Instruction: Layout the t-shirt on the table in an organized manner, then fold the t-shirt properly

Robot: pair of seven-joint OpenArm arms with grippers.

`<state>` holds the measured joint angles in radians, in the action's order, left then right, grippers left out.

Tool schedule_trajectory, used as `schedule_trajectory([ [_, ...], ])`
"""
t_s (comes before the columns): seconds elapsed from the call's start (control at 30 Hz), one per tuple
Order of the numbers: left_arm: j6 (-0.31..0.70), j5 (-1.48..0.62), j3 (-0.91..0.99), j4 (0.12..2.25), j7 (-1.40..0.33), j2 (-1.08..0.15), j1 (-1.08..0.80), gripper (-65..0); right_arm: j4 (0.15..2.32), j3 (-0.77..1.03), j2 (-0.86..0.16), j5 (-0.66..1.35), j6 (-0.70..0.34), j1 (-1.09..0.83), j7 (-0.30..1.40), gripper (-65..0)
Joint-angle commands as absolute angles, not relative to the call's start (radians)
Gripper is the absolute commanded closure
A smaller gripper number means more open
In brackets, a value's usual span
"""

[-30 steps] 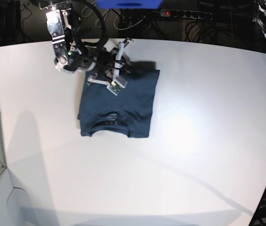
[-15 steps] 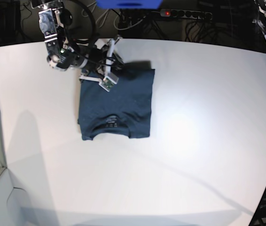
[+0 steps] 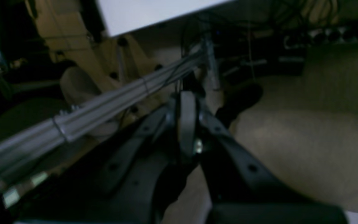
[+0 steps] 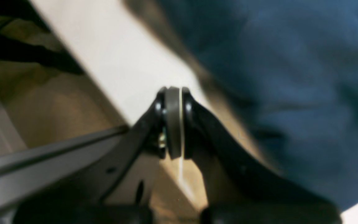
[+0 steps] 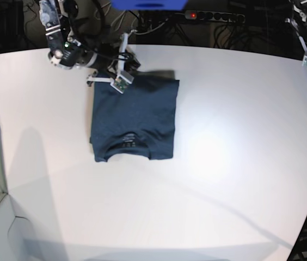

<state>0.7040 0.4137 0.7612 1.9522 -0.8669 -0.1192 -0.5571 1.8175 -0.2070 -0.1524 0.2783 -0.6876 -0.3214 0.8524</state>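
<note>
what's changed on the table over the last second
The right gripper pulled back from over the t-shirt toward the table's far edge, jaws shut and holding nothing. The shirt's far edge settled flatter. The folded shirt otherwise stayed put, collar toward the near side, and the left gripper stayed parked off the table.

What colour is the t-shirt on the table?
Dark navy blue t-shirt, plain; clearest in the base view.

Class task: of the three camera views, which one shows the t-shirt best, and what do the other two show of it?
The base view is best: the whole folded t-shirt lies on the white table, collar facing the camera. The right wrist view shows only a blurred blue patch of it beside the shut right claw. The left wrist view shows none.
</note>
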Motion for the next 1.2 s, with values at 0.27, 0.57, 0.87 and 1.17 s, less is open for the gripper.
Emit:
schedule_trajectory([
  [0.27,0.698,0.417,0.526,1.948,-0.862,0.004,-0.707,-0.1,1.956,-0.205,-0.223,0.291,-0.698,-0.524,0.837,0.0],
  [0.57,0.698,0.417,0.432,1.672,-0.858,0.036,-0.607,-0.1,1.951,-0.154,-0.274,0.289,-0.698,-0.608,0.835,0.0],
  [0.87,0.698,0.42,0.414,1.346,-0.638,0.031,-0.51,0.0,1.797,-0.09,-0.286,0.289,-0.698,-0.619,0.742,0.0],
  [1.17,0.698,0.417,0.236,1.027,-0.456,-0.024,-0.43,0.0,1.573,-0.097,-0.286,0.289,-0.698,-0.618,0.591,0.0],
])
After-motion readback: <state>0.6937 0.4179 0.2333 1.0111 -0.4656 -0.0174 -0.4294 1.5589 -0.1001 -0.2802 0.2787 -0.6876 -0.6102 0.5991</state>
